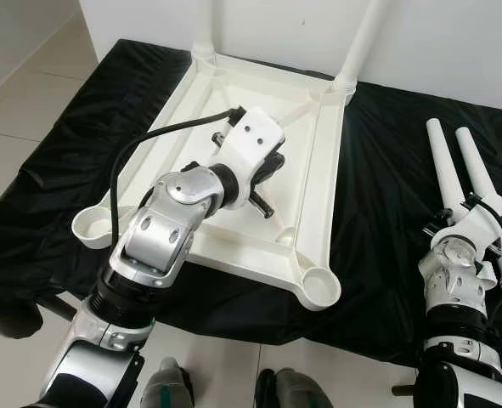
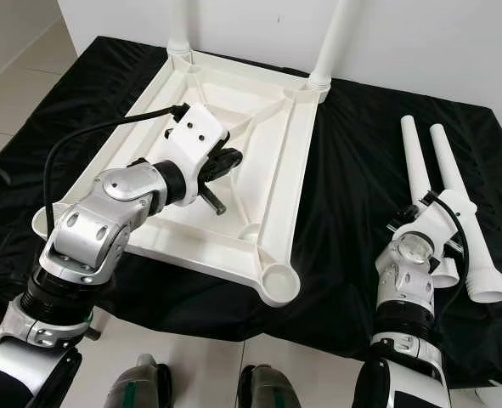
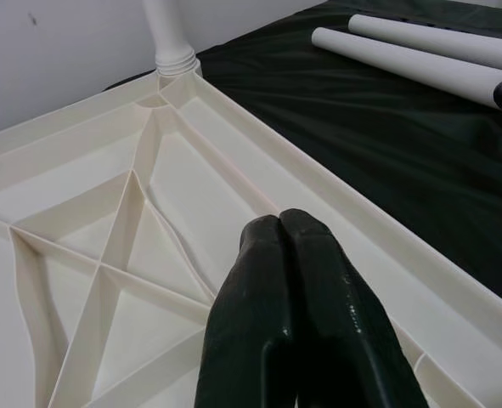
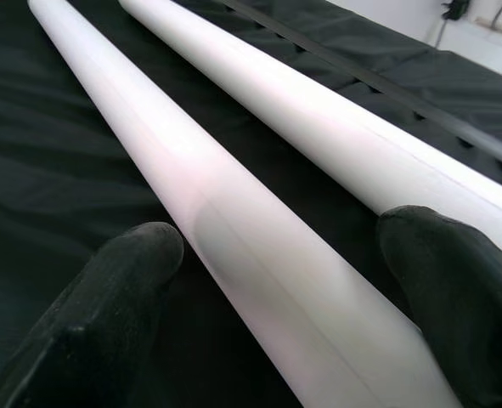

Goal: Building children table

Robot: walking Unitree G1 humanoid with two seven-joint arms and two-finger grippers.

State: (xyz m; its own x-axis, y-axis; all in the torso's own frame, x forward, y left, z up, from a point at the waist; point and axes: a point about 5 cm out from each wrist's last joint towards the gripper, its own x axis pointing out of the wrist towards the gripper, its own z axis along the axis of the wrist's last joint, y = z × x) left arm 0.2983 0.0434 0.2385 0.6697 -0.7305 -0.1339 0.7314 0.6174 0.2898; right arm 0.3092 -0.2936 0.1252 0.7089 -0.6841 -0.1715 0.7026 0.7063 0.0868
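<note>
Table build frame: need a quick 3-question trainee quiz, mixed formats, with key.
1. True or false: the left gripper has its fingers pressed together over the upturned tabletop.
2. How many table legs lie loose on the black cloth? A) one B) two C) four
3. Fill in: the right gripper is open with its fingers on either side of one ____.

Key
1. True. The fingers are together with nothing between them, above the ribbed underside.
2. B. Two loose legs lie side by side to the robot's right; two fitted legs stand in the far corner sockets.
3. Loose leg; whether the fingers touch it cannot be told.
</note>
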